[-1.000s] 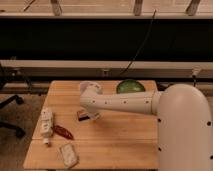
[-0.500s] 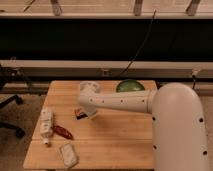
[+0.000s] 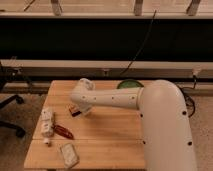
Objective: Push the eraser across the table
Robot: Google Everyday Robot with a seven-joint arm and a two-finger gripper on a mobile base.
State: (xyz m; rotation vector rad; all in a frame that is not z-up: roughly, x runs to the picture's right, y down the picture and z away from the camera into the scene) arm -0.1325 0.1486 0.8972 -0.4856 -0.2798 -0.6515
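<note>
The eraser [image 3: 75,111] is a small dark block with a reddish edge, lying on the left half of the light wooden table [image 3: 110,135]. My gripper [image 3: 81,106] is at the end of the white arm that reaches in from the right. It is low over the table, right next to the eraser on its right side and seemingly touching it. The gripper partly hides the eraser.
A white bottle [image 3: 46,122] lies near the table's left edge, with a reddish-brown pepper-like object [image 3: 63,131] beside it. A pale crinkled packet [image 3: 69,154] lies at the front left. A green bowl [image 3: 129,84] sits at the back. An office chair [image 3: 7,107] stands to the left.
My gripper has moved left and a little toward the back, and the eraser has slid left with it, closer to the white bottle.
</note>
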